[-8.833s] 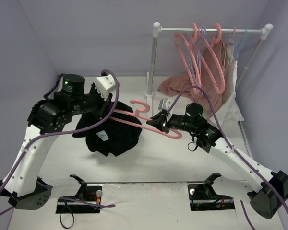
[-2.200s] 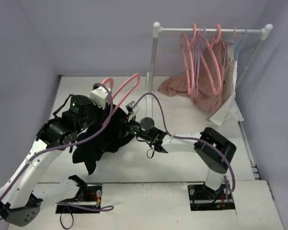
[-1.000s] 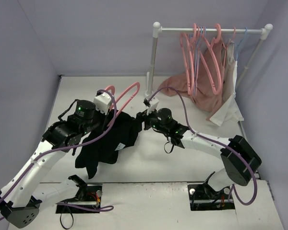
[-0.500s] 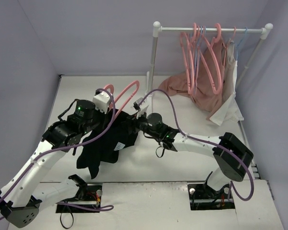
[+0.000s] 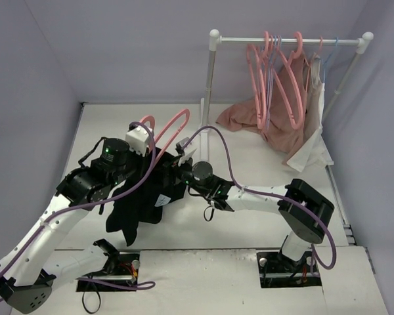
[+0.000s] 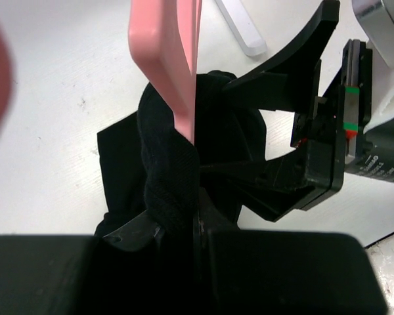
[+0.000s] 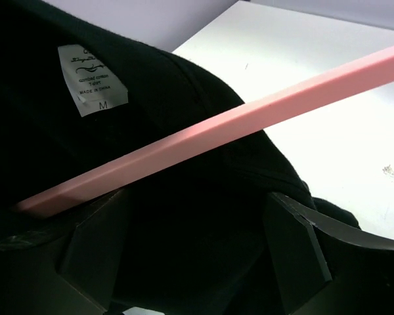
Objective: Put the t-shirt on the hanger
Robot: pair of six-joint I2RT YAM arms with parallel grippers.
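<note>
- The left gripper (image 6: 184, 228) is pressed together on the hanger (image 5: 175, 125), at a spot where bunched black fabric wraps the pink bar.
- The hanger rises from that grip toward the far side of the table (image 5: 111, 121), with the rounded end of an arm at the top.
- The t-shirt (image 5: 141, 200) hangs from the same grip, left of centre. Most of it droops toward the near edge. Whether its hem touches the table cannot be told.
- The right gripper (image 7: 194, 252) stands spread, just beside the left one, with a fold of the t-shirt between its fingers (image 7: 295, 243).
- In the right wrist view the pink bar runs slantwise across the fabric above those fingers.
- A white neck label (image 7: 92, 79) marked M shows inside the t-shirt. The same small white label (image 5: 163, 200) shows in the top view.
- At the far right a white rack (image 5: 212, 79) carries more pink hangers (image 5: 276, 85).
- A dusty-pink garment (image 5: 240, 118) spills from the rack onto the table, with a white garment (image 5: 313, 141) beside it.
</note>
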